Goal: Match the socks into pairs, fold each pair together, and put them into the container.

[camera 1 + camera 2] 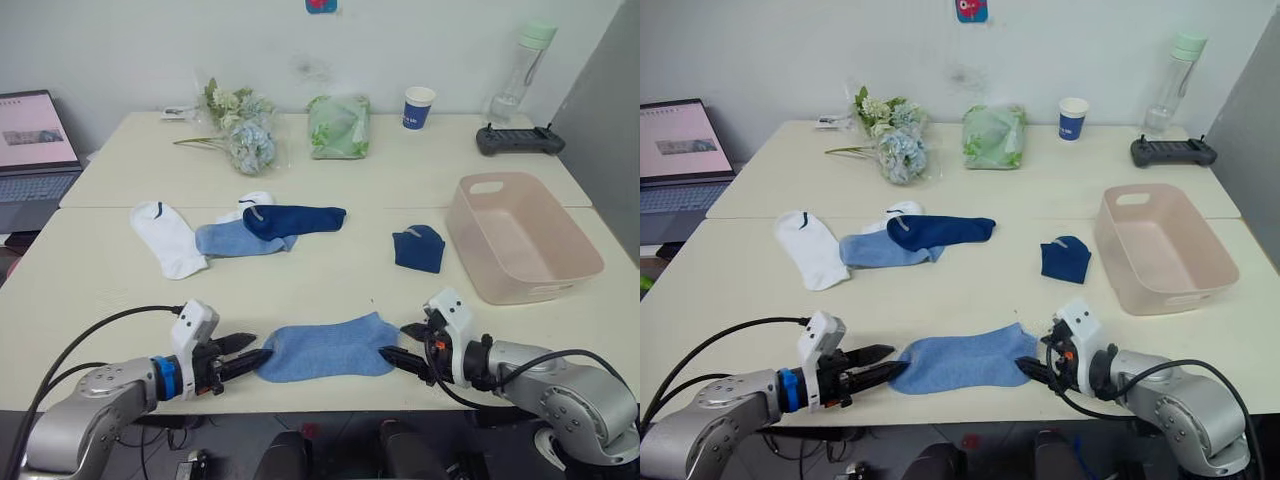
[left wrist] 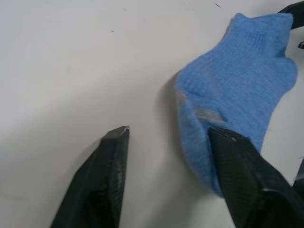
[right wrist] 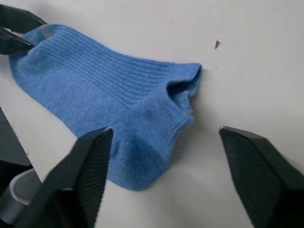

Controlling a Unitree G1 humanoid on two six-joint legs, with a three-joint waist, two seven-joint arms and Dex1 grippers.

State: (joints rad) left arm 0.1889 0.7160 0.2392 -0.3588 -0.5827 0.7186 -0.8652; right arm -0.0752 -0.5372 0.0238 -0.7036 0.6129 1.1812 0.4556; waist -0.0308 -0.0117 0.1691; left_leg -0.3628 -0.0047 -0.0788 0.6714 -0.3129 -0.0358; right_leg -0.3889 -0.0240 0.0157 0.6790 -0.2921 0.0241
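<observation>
A light blue sock point(image 1: 330, 348) lies flat near the table's front edge. My left gripper point(image 1: 245, 352) is open at its toe end; in the left wrist view one finger point(image 2: 247, 175) rests over the sock's edge and the other is on bare table. My right gripper point(image 1: 408, 345) is open at the cuff end point(image 3: 183, 90), straddling the heel. Further back lie a white sock point(image 1: 165, 235), another light blue sock point(image 1: 235, 238), a navy sock point(image 1: 295, 218) partly covering a second white sock point(image 1: 255, 203), and a folded navy sock point(image 1: 418, 248). The pink container point(image 1: 470, 225) stands empty at the right.
Along the far edge are a bunch of flowers point(image 1: 240, 125), a green bag point(image 1: 338, 125), a paper cup point(image 1: 418, 106), a bottle point(image 1: 522, 70) and a black controller point(image 1: 518, 140). A laptop point(image 1: 35, 150) sits at the far left.
</observation>
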